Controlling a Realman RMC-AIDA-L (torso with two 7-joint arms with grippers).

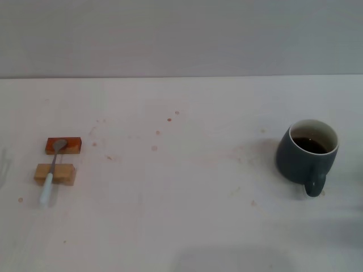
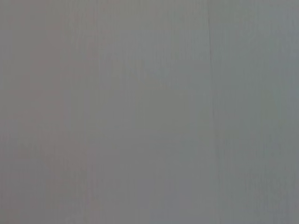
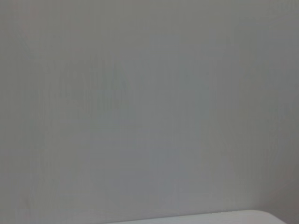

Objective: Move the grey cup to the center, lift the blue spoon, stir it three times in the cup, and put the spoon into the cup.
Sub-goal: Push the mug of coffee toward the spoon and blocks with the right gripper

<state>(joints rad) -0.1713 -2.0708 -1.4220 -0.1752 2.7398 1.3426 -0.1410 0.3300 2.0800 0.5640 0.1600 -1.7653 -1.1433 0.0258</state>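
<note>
The grey cup (image 1: 307,154) stands upright at the right of the table in the head view, its handle toward the front, with dark brown liquid inside. The blue spoon (image 1: 52,170) lies at the left, its metal bowl resting on the far wooden block (image 1: 63,145), its neck across the near wooden block (image 1: 54,173), its pale blue handle pointing toward the front. Neither gripper shows in any view. Both wrist views show a plain grey surface, the right one also a pale edge along its bottom.
The white table (image 1: 181,187) has small brown stains scattered over its middle. A grey wall runs behind its far edge. A faint blurred shape sits at the head view's left edge (image 1: 3,164). A pale edge shows in the right wrist view (image 3: 210,218).
</note>
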